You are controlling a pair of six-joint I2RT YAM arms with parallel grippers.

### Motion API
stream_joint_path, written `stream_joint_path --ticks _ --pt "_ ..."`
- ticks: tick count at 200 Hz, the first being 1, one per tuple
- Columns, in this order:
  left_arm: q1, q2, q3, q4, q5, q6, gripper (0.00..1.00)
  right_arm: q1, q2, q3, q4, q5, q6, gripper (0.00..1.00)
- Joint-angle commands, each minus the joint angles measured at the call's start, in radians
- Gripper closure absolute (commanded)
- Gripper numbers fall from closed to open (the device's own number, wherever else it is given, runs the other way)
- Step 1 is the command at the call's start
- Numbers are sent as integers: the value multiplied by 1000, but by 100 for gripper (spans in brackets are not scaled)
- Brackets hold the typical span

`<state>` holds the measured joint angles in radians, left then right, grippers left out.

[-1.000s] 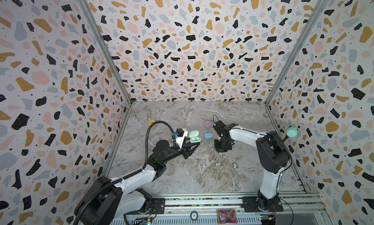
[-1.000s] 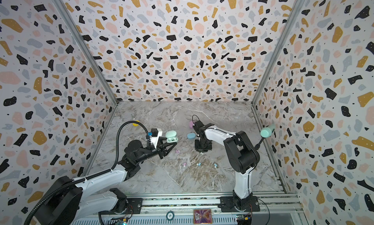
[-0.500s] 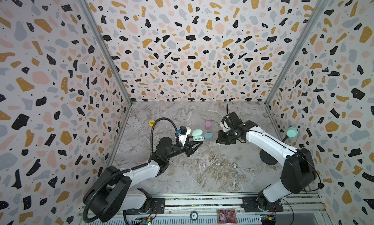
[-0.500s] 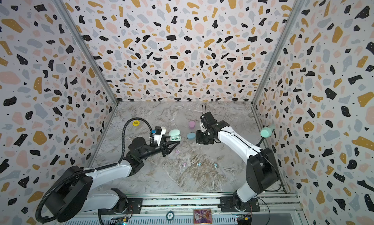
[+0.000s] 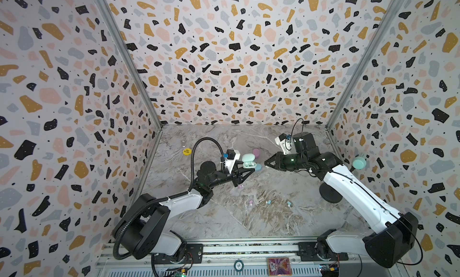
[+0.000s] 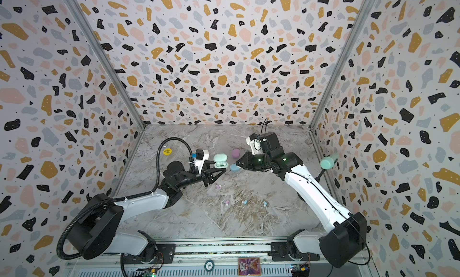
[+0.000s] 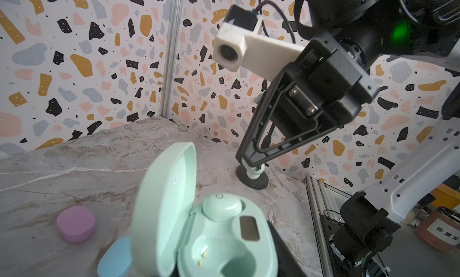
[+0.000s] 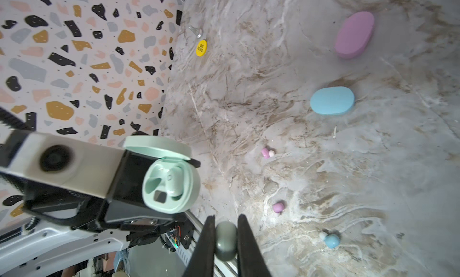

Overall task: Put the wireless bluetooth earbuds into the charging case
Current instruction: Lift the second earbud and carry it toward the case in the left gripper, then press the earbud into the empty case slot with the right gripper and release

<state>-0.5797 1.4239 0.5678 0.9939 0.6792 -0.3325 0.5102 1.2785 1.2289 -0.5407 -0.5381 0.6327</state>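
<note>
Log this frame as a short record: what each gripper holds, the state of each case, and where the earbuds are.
left gripper: shut on the mint case, lid open
right gripper: shut on a mint earbud
mint case slots: one seated earbud, one slot empty
pink case: closed, on the table
blue case: closed, on the table
pink earbuds: loose on the table
blue earbuds: loose on the table
</note>
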Motion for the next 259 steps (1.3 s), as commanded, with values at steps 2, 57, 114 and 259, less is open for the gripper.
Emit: stream_joint_path --ticks 2,57,114,259 --pt "-11 0 11 102 26 20 100 23 -34 40 78 -72 31 90" --pt "-34 -29 -12 108 31 57 100 111 -3 73 198 -110 59 90" --pt "-37 -49 -22 133 34 52 100 149 22 57 262 -110 86 90" --pt "-39 -89 -45 161 30 39 100 194 42 8 278 -88 101 89"
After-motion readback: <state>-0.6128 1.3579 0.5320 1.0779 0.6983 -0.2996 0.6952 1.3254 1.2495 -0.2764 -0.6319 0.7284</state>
